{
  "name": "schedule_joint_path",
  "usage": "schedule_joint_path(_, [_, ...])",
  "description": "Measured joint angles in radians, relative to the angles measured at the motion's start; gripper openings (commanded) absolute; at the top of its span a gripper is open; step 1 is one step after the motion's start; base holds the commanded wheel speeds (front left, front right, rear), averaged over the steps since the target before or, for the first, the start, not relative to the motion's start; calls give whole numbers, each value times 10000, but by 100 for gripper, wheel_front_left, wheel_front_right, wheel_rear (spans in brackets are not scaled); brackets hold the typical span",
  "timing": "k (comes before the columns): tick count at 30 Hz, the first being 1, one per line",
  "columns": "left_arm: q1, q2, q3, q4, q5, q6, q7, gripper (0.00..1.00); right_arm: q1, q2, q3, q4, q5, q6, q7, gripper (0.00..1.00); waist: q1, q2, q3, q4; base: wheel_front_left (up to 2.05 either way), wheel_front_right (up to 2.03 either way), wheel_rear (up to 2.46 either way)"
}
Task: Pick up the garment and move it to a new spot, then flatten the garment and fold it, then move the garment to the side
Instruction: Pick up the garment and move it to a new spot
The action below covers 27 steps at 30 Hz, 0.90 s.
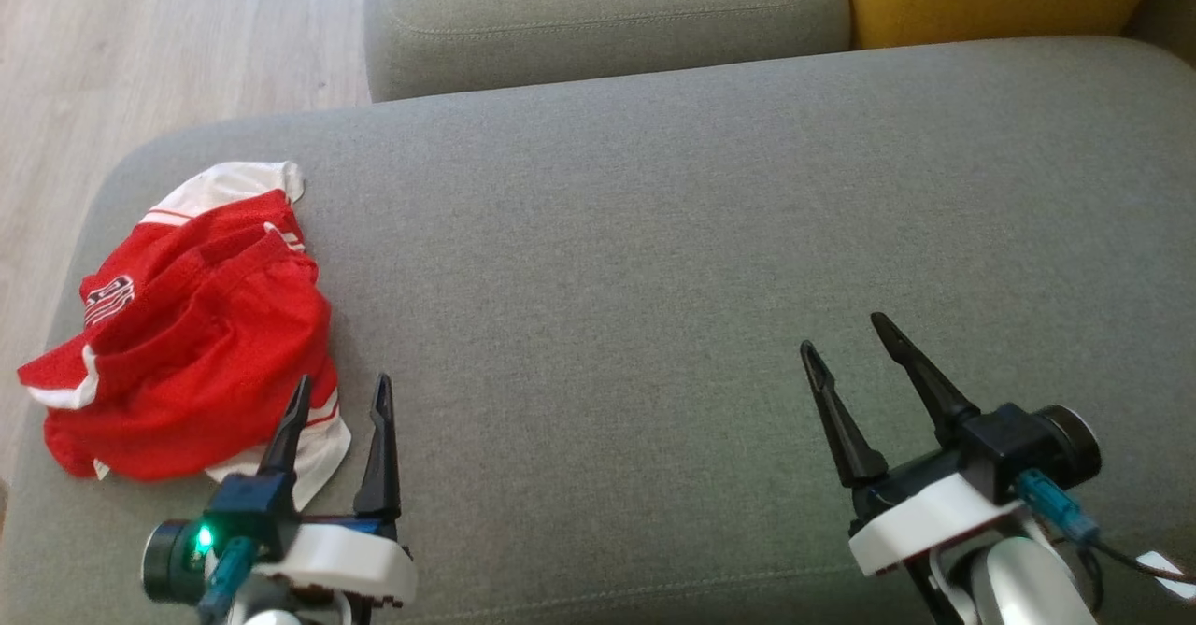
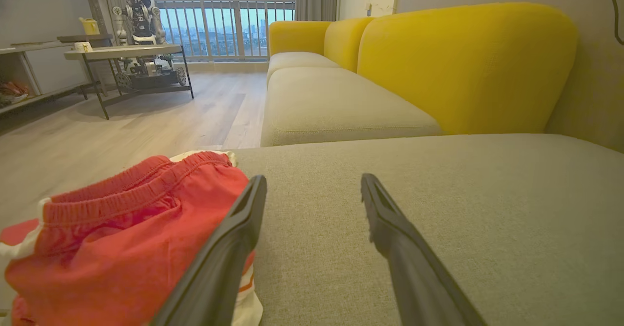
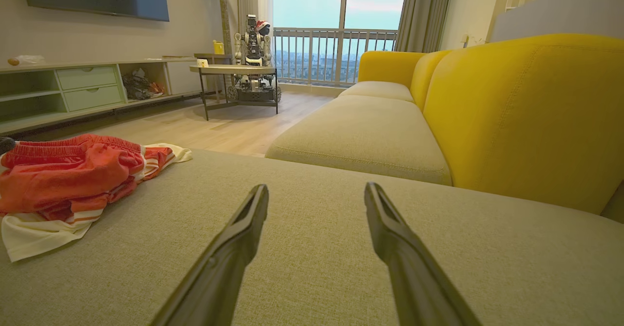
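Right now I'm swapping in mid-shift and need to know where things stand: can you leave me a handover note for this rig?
Left gripper: open, empty, at the near edge of the red and white shorts; whether it touches them cannot be told.
Right gripper: open, empty, over bare grey sofa cushion, well apart from the shorts.
Shorts: crumpled in a heap at the cushion's left end.
Done: nothing yet.
Left: pick the shorts up, move them to a new spot, flatten, fold, set aside.
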Motion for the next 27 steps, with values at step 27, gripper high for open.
schedule_joint_path(27, [-421,-194,725,61,117,424,0,100,15,-6,52,-31,-284,0,0,100,0,0,50,1495,0,0,0])
